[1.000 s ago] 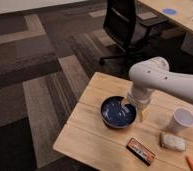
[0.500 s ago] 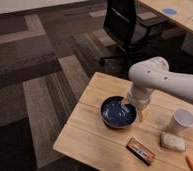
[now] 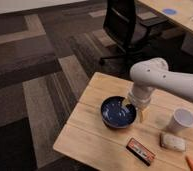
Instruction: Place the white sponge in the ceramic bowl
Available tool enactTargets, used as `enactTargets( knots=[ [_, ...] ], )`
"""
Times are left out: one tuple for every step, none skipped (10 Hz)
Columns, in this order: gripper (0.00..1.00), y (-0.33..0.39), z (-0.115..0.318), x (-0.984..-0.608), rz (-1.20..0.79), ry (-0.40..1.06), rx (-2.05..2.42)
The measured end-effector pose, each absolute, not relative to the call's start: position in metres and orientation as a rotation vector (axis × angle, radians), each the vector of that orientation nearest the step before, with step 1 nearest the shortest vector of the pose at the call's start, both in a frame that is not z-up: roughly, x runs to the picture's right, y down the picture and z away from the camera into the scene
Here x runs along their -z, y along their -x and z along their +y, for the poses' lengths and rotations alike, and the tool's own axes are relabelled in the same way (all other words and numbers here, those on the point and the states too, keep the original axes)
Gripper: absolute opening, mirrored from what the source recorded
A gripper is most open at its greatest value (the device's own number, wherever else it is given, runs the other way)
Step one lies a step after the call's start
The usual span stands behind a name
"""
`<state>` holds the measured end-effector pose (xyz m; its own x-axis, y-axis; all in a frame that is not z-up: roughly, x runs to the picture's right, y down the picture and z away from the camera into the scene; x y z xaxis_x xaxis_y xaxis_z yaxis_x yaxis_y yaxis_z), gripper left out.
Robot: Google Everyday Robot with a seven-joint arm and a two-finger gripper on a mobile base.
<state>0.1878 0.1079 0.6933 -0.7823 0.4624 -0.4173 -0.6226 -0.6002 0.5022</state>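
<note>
Little has moved since earlier: our end effector (image 3: 136, 108), grip we cannot tell, hangs at the ceramic bowl's (image 3: 114, 113) rim; the white sponge (image 3: 172, 142) lies apart on the bench (image 3: 87, 136), likely soft, light, best pinched across its width

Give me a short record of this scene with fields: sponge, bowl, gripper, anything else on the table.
table: light wooden plank table
bowl: round glossy dark blue ceramic bowl, mid-table, nothing visible inside
sponge: small off-white rounded sponge, on the table to the picture's right of the bowl, apart from it
gripper: robot gripper, over the bowl's right rim, away from the sponge
other items: upright white paper cup beside the sponge; flat black-and-orange rectangular item near the front edge
task status: sponge not yet in bowl
</note>
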Motion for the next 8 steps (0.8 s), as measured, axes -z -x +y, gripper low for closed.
enactTargets(
  knots=[
    [0.65, -0.1873, 0.1079, -0.6935, 0.863, 0.326, -2.344],
    [0.65, -0.1876, 0.1081, -0.6935, 0.863, 0.325, -2.344],
    [0.65, -0.1874, 0.108, -0.6935, 0.863, 0.325, -2.344],
    [0.65, -0.1874, 0.108, -0.6934, 0.863, 0.325, -2.344],
    [0.65, -0.1877, 0.1081, -0.6934, 0.863, 0.325, -2.344],
    [0.65, -0.1875, 0.1087, -0.693, 0.867, 0.326, -2.342],
    [0.65, -0.1887, 0.1099, -0.6933, 0.876, 0.326, -2.337],
    [0.65, -0.1888, 0.1099, -0.6932, 0.877, 0.325, -2.339]
  ],
)
